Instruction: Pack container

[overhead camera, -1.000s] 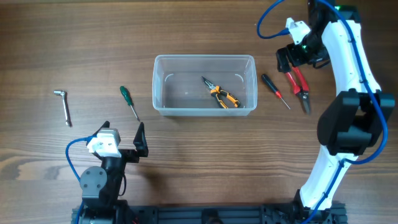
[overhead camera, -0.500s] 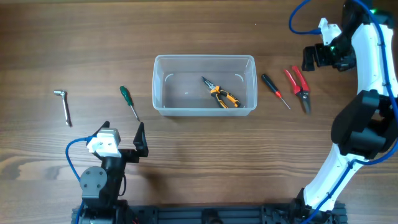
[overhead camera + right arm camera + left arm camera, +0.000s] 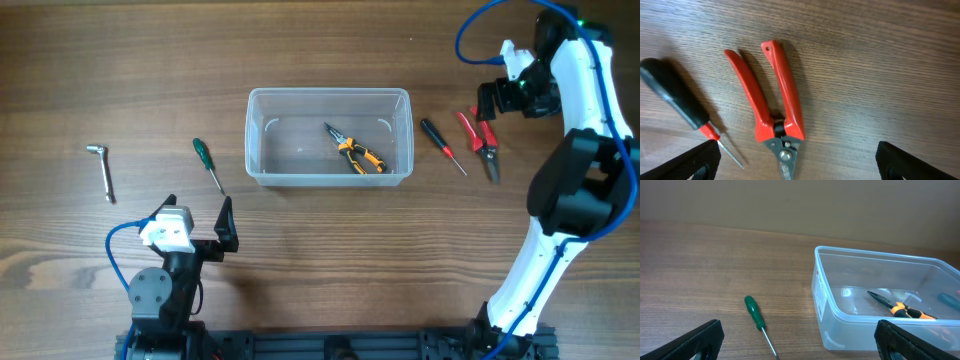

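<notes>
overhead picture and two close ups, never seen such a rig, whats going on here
These are two robot arms at a wooden table. The overhead view looks straight down: the left arm sits at the bottom edge, the right arm reaches up the other side. The other two pictures come from cameras on each wrist; the dark shapes in their lower corners are that arm's own jaws. On the table lie an L-shaped metal wrench, a green screwdriver, a clear container with orange-handled pliers inside, a black-handled screwdriver and red-handled cutters. Both sets of jaws are open and hold nothing.
</notes>
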`<move>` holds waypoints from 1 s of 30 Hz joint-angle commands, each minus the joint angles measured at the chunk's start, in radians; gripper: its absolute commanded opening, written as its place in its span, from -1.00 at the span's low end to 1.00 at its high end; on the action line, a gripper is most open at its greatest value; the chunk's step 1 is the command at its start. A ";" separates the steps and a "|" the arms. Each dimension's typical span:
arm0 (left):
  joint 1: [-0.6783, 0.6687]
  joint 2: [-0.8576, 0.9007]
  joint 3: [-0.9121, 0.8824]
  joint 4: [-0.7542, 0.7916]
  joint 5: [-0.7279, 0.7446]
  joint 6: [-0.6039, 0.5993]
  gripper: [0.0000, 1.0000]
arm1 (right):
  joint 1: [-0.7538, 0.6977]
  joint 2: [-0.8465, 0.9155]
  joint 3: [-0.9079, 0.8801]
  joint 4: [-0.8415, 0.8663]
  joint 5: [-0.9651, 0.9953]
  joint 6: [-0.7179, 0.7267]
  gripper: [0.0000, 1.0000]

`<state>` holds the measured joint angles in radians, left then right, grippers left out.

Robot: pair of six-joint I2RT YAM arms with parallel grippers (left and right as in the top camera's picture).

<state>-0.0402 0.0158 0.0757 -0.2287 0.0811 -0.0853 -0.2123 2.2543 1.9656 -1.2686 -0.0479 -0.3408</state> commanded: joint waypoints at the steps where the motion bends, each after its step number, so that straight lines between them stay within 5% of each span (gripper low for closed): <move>1: -0.006 -0.003 -0.006 0.004 0.019 -0.005 0.99 | 0.003 0.024 0.002 0.003 0.001 0.004 1.00; 22: -0.006 -0.003 -0.006 0.004 0.019 -0.005 0.99 | 0.037 0.046 -0.115 0.013 -0.068 -0.048 0.99; 30: -0.006 -0.003 -0.006 0.004 0.019 -0.005 1.00 | 0.049 0.046 -0.133 0.066 -0.045 0.040 0.99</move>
<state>-0.0402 0.0158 0.0757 -0.2287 0.0811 -0.0853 -0.1612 2.2749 1.8378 -1.2228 -0.1043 -0.3592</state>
